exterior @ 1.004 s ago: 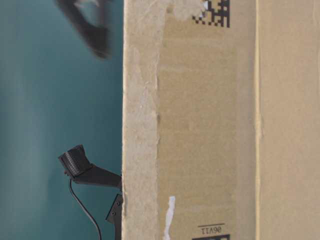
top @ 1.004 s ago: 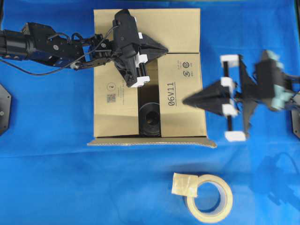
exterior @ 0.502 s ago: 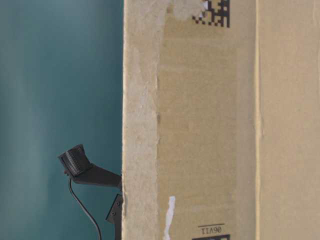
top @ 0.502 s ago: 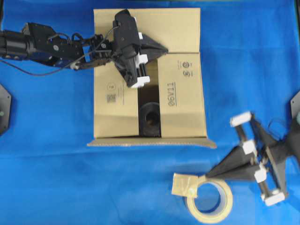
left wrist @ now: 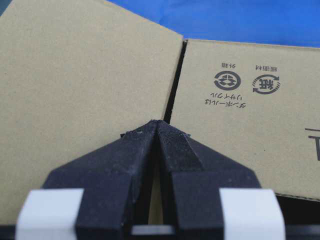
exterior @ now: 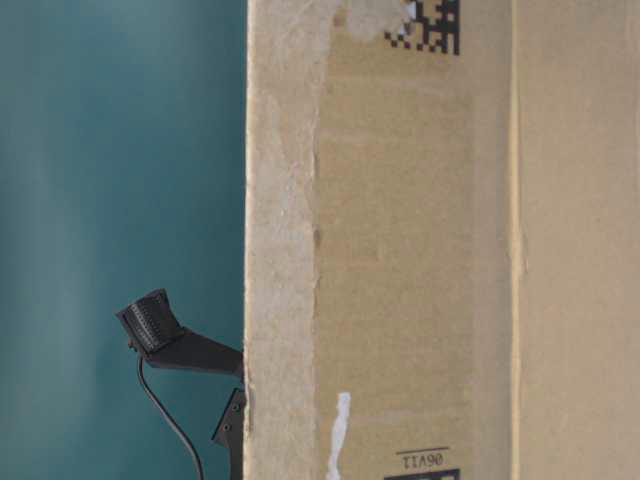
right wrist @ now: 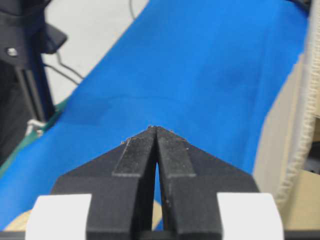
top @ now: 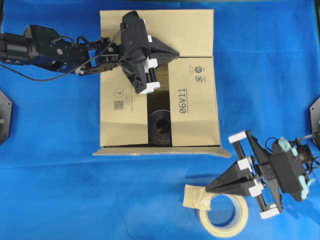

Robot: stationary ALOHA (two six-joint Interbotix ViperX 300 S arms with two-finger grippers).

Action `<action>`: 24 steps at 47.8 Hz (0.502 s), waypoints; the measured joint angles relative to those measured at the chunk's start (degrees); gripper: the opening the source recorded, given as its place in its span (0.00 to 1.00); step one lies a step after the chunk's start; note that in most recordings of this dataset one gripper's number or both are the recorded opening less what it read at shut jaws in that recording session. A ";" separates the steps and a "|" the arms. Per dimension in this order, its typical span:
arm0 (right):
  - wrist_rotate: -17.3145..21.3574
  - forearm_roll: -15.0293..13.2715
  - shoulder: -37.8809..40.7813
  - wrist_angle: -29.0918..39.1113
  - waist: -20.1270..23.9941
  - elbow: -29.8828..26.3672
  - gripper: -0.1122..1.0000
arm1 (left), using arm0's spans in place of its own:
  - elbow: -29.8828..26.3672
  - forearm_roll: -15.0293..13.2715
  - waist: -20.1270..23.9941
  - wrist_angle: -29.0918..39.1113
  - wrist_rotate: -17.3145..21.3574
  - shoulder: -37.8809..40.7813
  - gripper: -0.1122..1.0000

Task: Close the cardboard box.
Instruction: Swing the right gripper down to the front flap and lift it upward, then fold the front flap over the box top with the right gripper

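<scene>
The brown cardboard box [top: 192, 100] sits in the middle of the blue cloth. Its far flap and both side flaps lie folded down, with a gap between the side flaps. The near flap [top: 160, 151] shows edge-on. My left gripper [top: 177, 51] is shut and empty, with its tips on the far flap at the seam with the right-hand flap; the left wrist view [left wrist: 159, 121] shows the same. My right gripper [top: 207, 189] is shut and empty, off the box and over the cloth beside the tape roll. It also shows in the right wrist view [right wrist: 156, 127].
A beige tape roll [top: 223, 212] with a loose end lies in front of the box at the right. A dark round object [top: 160, 127] shows inside through the gap. The box side [exterior: 420, 250] fills the right part of the table-level view. My left arm's black wrist camera shows beside it.
My right gripper has swung from beside the box's right flap down to the front right, next to the tape roll. The left arm and the flaps have not moved.
</scene>
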 measured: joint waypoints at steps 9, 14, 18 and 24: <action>0.09 0.09 -2.46 -0.09 -3.43 1.14 0.10 | 0.00 0.09 0.00 0.00 -0.18 0.00 0.10; 0.26 0.09 -5.10 0.09 -6.59 2.46 0.10 | 0.00 0.09 -0.09 0.09 -0.18 0.00 0.10; 0.53 0.53 -6.77 0.62 -9.23 3.43 0.10 | 0.00 0.09 -0.18 0.00 -0.18 0.00 0.10; 0.62 1.58 -8.17 3.25 -13.54 4.13 0.10 | 0.00 0.09 -0.26 0.00 -0.26 0.00 0.10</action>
